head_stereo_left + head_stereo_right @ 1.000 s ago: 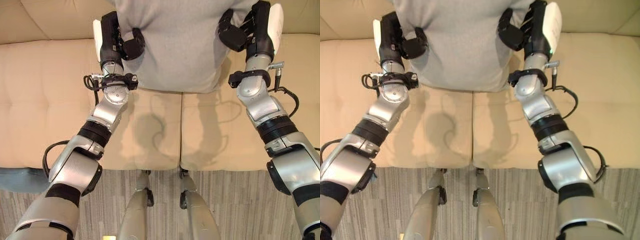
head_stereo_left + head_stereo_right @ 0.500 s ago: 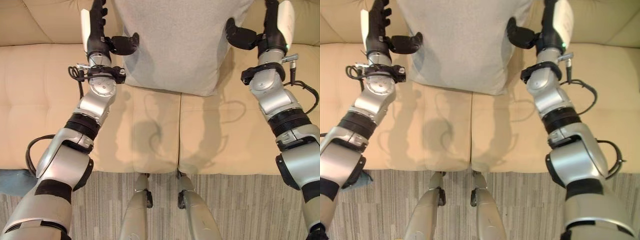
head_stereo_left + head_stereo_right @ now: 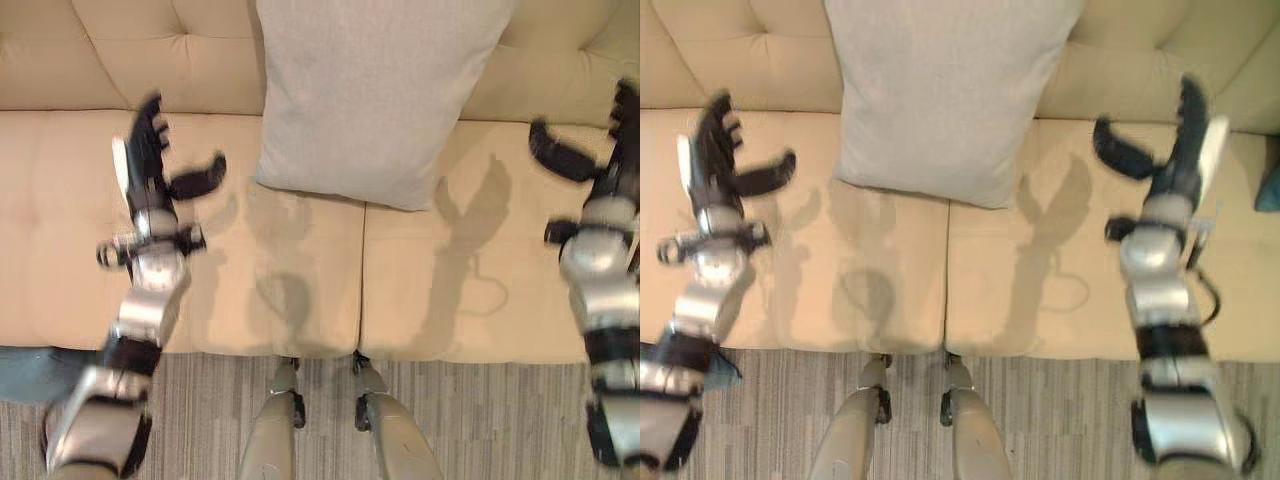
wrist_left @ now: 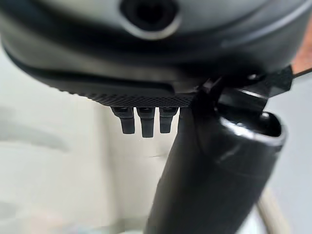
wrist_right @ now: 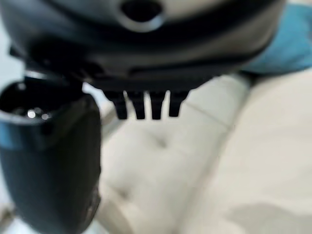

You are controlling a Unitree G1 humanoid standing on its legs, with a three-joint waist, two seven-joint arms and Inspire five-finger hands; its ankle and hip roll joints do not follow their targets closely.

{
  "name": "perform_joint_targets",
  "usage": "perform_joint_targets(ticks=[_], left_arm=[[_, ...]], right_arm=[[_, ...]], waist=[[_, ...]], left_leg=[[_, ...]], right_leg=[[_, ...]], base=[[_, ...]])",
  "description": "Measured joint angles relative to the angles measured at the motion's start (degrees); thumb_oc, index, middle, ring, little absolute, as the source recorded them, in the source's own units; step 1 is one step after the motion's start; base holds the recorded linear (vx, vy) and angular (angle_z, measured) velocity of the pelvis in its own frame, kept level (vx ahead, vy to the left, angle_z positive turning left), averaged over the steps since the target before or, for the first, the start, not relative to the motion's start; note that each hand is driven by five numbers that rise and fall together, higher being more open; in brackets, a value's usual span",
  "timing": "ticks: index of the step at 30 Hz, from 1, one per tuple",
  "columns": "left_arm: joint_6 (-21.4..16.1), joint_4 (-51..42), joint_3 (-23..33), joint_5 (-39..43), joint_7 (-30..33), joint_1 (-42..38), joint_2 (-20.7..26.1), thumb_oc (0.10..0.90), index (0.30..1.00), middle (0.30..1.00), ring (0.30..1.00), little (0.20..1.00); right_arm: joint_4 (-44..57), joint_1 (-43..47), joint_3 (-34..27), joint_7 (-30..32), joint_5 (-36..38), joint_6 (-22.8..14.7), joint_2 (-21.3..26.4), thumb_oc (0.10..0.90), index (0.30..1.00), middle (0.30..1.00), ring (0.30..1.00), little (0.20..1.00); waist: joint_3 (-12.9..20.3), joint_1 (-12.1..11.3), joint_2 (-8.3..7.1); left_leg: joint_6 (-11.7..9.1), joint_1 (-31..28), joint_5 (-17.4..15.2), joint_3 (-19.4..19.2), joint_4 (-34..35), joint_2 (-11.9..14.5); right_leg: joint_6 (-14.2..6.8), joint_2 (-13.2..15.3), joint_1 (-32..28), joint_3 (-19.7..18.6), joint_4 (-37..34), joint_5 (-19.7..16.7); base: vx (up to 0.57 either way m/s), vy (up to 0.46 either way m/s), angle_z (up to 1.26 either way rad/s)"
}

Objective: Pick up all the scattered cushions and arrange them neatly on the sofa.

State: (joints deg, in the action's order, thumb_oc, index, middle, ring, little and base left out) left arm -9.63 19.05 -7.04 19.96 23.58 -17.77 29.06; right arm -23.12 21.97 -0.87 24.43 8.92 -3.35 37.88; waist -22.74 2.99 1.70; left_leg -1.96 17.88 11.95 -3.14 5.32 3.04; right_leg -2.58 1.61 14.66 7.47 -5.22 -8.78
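Both hands have let go of the cushion and drawn back from it since half a second ago, when each was at one of its side edges; the cushion itself has been left propped against the sofa's back.

Largest in view, the beige sofa (image 3: 60, 210) spans both eye views, its tufted backrest along the top and two seat pads meeting at a seam near the middle. Its front edge gives way to a striped grey carpet (image 3: 480, 420).

The grey cushion (image 3: 375, 95) stands tilted, its upper part leaning on the backrest and its lower edge resting on the seat, straddling the seam between the two pads. Neither hand touches it.

A blue cushion (image 3: 1268, 188) shows as a sliver at the sofa's right end, by the backrest; the right wrist view also shows a blue shape (image 5: 287, 46) beyond the fingers. Another blue thing (image 3: 35, 372) lies at the sofa's front edge on the left, partly on the carpet; what it is cannot be told.

The left hand (image 3: 147, 160) hangs over the left seat pad, well apart from the cushion, released, fingers straight and thumb spread wide. The right hand (image 3: 1185, 150) hangs over the right seat pad, likewise released and holding nothing, thumb pointing toward the cushion.
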Motion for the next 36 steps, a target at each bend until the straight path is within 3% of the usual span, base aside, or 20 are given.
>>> perform_joint_targets(ticks=[6,10,16,20,24,27,28,29,30,31,33,34,35,36], left_arm=[[2.08,3.57,3.83,-4.03,-6.69,22.79,-6.70,0.800,0.900,0.900,0.900,0.900],[4.01,11.59,4.96,-5.84,-10.05,25.24,-9.41,0.800,0.900,0.900,0.900,0.900],[4.70,22.57,3.15,-10.35,-12.90,29.05,-12.96,0.800,0.900,0.900,0.900,0.900],[4.90,29.64,2.93,-11.09,-12.71,28.57,-14.80,0.800,0.900,0.900,0.900,0.900],[4.94,29.82,1.92,-11.08,-11.17,27.09,-14.57,0.800,0.900,0.900,0.900,0.900],[4.91,29.72,0.67,-10.99,-10.27,25.32,-14.61,0.800,0.900,0.900,0.900,0.900],[4.91,29.70,0.55,-10.99,-10.23,25.14,-14.63,0.800,0.900,0.900,0.900,0.900],[4.91,29.86,0.65,-10.97,-10.23,23.05,-14.44,0.800,0.900,0.900,0.900,0.900],[4.83,29.80,0.75,-10.94,-10.24,22.00,-14.45,0.800,0.900,0.900,0.900,0.900],[4.86,29.88,0.79,-10.81,-10.31,21.59,-15.03,0.800,0.900,0.900,0.900,0.900],[4.85,30.00,0.79,-10.78,-10.30,21.89,-16.36,0.800,0.900,0.900,0.900,0.900],[4.81,29.93,0.66,-10.79,-10.33,21.89,-16.65,0.800,0.900,0.900,0.900,0.900],[4.46,29.88,0.07,-10.84,-10.36,20.81,-17.67,0.800,0.900,0.900,0.900,0.900],[4.47,29.97,-0.10,-10.87,-10.36,20.03,-18.05,0.800,0.900,0.900,0.900,0.900]], right_arm=[[-1.45,-20.39,-1.93,-6.84,-7.04,0.15,-10.95,0.800,0.900,0.900,0.900,0.900],[-7.72,-22.38,-1.55,-9.38,-8.61,0.26,-15.29,0.800,0.900,0.900,0.900,0.900],[-18.98,-26.40,1.51,-11.11,-9.18,-1.21,-19.94,0.800,0.900,0.900,0.900,0.900],[-25.96,-26.72,2.92,-11.32,-8.76,-1.70,-21.05,0.800,0.900,0.900,0.900,0.900],[-31.15,-26.29,4.01,-10.31,-8.25,-1.53,-21.11,0.800,0.900,0.900,0.900,0.900],[-32.32,-25.58,4.86,-9.75,-8.09,-1.53,-20.72,0.800,0.900,0.900,0.900,0.900],[-32.39,-25.31,4.95,-9.72,-8.09,-1.53,-20.67,0.800,0.900,0.900,0.900,0.900],[-32.37,-24.24,4.90,-9.34,-8.10,-1.56,-20.98,0.800,0.900,0.900,0.900,0.900],[-32.36,-23.27,4.92,-9.16,-8.14,-1.48,-20.99,0.800,0.900,0.900,0.900,0.900],[-31.99,-22.33,4.74,-8.93,-8.16,-1.70,-20.35,0.800,0.900,0.900,0.900,0.900],[-31.91,-22.14,4.74,-8.71,-8.32,-1.53,-18.92,0.800,0.900,0.900,0.900,0.900],[-31.85,-22.41,4.71,-8.60,-8.34,-1.54,-18.59,0.800,0.900,0.900,0.900,0.900],[-31.71,-22.79,4.31,-8.10,-8.38,-1.47,-17.29,0.800,0.900,0.900,0.900,0.900],[-31.78,-22.75,4.14,-7.97,-8.38,-1.26,-16.98,0.800,0.900,0.900,0.900,0.900]], waist=[[0.53,-0.13,-0.28],[1.39,0.07,-0.45],[9.74,-0.67,-0.81],[12.35,-0.81,-0.67],[12.56,-1.14,-0.42],[12.12,-2.27,0.14],[12.10,-2.22,0.18],[10.64,-1.57,-2.53],[9.73,-1.72,-4.50],[9.21,-0.48,-5.76],[9.65,1.55,-4.28],[9.90,1.84,-3.95],[10.62,2.86,-1.70],[10.62,3.68,-1.24]], left_leg=[[0.25,-4.04,-1.82,0.14,0.02,0.06],[0.00,-6.88,-2.51,0.17,0.04,-0.03],[0.37,-10.93,-4.43,0.60,0.30,-0.02],[0.22,-11.17,-4.55,1.39,0.31,0.27],[-1.76,-8.41,-2.65,4.33,-1.07,1.06],[-4.08,-6.45,-2.05,4.57,-0.98,2.07],[-5.42,-6.20,-3.16,4.25,-0.80,2.35],[-5.43,-4.63,-8.71,0.80,-5.53,1.16],[-4.51,-4.04,-9.76,-0.43,-10.17,-0.38],[-2.60,-4.86,-12.45,-2.91,-19.43,-1.32],[-4.81,-8.98,-16.20,-3.54,-24.87,0.27],[-4.60,-10.53,-16.12,-3.82,-24.61,0.56],[-4.73,-14.71,-16.84,-4.91,-21.88,1.78],[-5.30,-16.02,-17.38,-6.61,-19.11,2.01]], right_leg=[[-0.03,0.00,-4.15,0.17,-0.01,1.59],[-0.31,0.11,-7.00,0.19,-0.02,1.88],[-0.73,0.05,-11.41,0.30,-0.05,3.91],[-0.55,-0.68,-12.60,1.36,-0.06,4.35],[0.33,-1.61,-11.47,3.95,0.02,4.87],[3.85,-2.64,-9.46,6.71,1.27,4.06],[4.26,-2.70,-9.16,7.14,1.60,4.13],[5.39,0.51,-9.11,8.26,0.65,3.51],[5.49,2.66,-9.03,8.01,0.62,2.97],[5.30,5.00,-10.26,8.22,-0.02,2.59],[4.36,5.29,-11.99,9.46,0.00,2.57],[3.82,5.23,-12.05,9.48,0.04,2.81],[3.20,5.10,-11.81,11.00,0.94,2.55],[2.99,5.31,-11.67,11.87,1.38,2.41]], base=[[0.01,-0.005,0.01],[-0.01,-0.004,0.00],[0.00,-0.053,0.04],[-0.14,-0.130,0.12],[-0.29,-0.096,0.42],[-0.25,-0.047,0.23],[-0.15,0.015,0.30],[-0.09,0.016,0.32],[-0.15,0.058,0.42],[-0.07,0.043,0.21],[-0.11,0.068,0.30],[-0.25,0.171,0.41],[-0.19,0.140,0.46],[-0.32,0.239,0.80]])
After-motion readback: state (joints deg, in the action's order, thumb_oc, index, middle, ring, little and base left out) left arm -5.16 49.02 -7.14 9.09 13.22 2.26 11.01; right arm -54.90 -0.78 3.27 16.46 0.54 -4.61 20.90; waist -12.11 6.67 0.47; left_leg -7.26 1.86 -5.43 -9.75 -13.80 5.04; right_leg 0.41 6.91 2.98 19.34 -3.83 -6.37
